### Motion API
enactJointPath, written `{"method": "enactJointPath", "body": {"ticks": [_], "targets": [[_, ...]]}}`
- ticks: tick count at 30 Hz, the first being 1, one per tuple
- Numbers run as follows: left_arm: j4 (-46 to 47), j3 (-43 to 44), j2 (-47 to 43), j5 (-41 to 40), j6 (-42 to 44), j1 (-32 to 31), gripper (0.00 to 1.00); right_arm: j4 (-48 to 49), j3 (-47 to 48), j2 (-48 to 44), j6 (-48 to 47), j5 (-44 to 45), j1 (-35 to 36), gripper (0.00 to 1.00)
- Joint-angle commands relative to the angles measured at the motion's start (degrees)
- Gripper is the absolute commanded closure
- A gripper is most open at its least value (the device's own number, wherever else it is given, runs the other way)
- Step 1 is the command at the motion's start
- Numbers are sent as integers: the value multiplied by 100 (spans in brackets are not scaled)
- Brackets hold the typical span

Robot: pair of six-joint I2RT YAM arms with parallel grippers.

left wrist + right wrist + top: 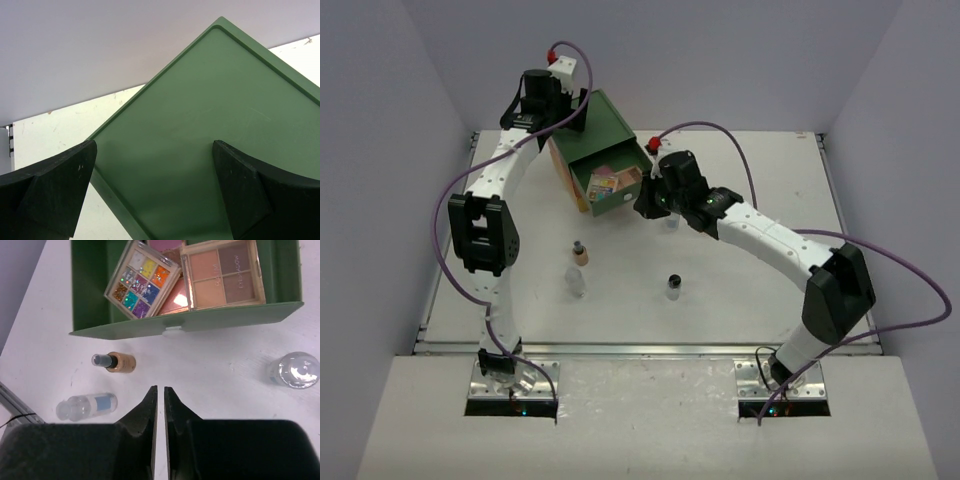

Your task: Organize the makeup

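The green drawer chest [588, 135] stands at the back of the table with its top drawer [200, 323] pulled open. In the drawer lie a multicolour palette [142, 279], a pink-brown palette [223, 274] and a pink palette [173, 296]. On the table are a tan bottle [116, 362], a clear bottle [87, 406], a clear jar [295, 370] and a black-capped jar [674, 286]. My right gripper [160, 390] is shut and empty, just in front of the drawer. My left gripper [155, 150] is open above the chest's green top [210, 125].
The tan bottle [580, 253] and the clear bottle [576, 282] lie left of the table's centre. White walls close in the back and sides. The table's metal front edge [650, 349] runs in front of the arm bases.
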Motion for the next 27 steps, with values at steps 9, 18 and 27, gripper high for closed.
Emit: {"method": "enactJointPath", "body": {"ticks": [9, 18, 27], "targets": [[-242, 60, 173, -225, 131, 11, 0, 970, 1375, 1591, 442, 141, -119, 87], [-220, 60, 222, -194, 166, 20, 0, 2107, 2780, 2877, 328, 443, -246, 85], [-156, 19, 154, -61, 175, 20, 0, 2884, 2628, 3229, -135, 425, -260, 79]]}}
